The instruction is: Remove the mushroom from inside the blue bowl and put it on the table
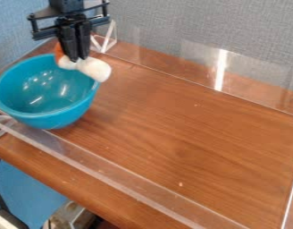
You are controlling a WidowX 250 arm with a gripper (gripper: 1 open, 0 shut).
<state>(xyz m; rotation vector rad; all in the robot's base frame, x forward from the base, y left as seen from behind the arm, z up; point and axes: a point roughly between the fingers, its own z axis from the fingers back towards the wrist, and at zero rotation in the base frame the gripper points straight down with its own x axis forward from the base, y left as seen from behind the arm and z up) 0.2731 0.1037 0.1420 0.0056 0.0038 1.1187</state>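
Observation:
My black gripper point(75, 57) points straight down over the far right rim of the blue bowl point(39, 97) and is shut on the mushroom point(92, 68). The mushroom's cream-white stem sticks out to the right below the fingertips, and a bit of its orange cap shows on the left. It hangs in the air just above the bowl's rim. The bowl is glossy turquoise, with nothing else showing inside, and sits at the left end of the brown wood-grain table point(185, 125).
Low clear acrylic walls point(221, 64) run along the table's edges, one close behind the gripper and one in front of the bowl. A grey wall rises behind the table. The tabletop stretches to the right of the bowl.

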